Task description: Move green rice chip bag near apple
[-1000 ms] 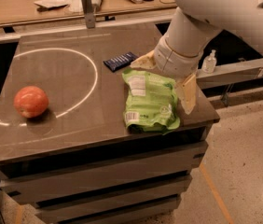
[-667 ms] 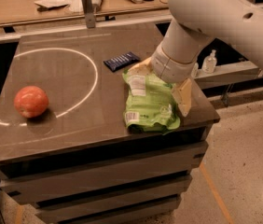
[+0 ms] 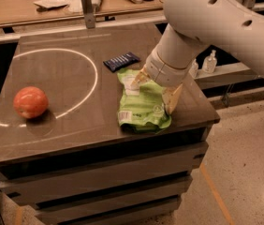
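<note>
A dark table (image 3: pixel 66 90) marked with a white arc (image 3: pixel 96 76) stands before a cluttered workbench (image 3: pixel 52 11). The apple (image 3: pixel 30 102) sits at the left; the green rice chip bag (image 3: pixel 141 112) lies well apart at the right, near a dark-blue bar (image 3: pixel 121 61). The gripper (image 3: pixel 154 90), fingers spread wide, straddles the bag's upper half.

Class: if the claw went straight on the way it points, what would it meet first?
Probably the green rice chip bag, directly below the downward-pointing claw; contact depth is unclear.
</note>
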Motion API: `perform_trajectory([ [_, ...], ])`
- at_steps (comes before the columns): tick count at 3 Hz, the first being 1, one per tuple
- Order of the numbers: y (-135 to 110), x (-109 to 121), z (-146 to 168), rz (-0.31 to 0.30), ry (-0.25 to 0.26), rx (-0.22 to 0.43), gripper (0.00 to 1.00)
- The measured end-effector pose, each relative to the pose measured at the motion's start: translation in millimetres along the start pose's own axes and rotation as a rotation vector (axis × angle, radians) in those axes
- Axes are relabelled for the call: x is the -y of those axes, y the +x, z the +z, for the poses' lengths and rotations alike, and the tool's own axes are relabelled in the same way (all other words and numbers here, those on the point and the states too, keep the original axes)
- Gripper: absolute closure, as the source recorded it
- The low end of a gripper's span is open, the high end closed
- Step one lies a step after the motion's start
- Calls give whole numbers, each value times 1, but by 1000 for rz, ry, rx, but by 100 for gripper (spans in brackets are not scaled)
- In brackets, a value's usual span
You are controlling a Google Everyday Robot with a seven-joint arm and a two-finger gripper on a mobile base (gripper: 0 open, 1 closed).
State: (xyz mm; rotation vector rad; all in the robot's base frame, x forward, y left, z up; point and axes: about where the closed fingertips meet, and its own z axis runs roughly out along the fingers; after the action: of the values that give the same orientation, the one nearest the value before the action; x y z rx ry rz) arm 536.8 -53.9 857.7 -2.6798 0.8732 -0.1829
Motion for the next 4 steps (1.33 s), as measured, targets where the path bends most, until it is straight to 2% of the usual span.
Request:
perform_trajectory([
  [1,-17,11,-16,-26,92,7,67],
  [2,-39,21,-37,-28,203,82,91],
  [3,-57,28,-48,-20,243,123,100],
  [4,-57,32,-48,0,208,120,84],
])
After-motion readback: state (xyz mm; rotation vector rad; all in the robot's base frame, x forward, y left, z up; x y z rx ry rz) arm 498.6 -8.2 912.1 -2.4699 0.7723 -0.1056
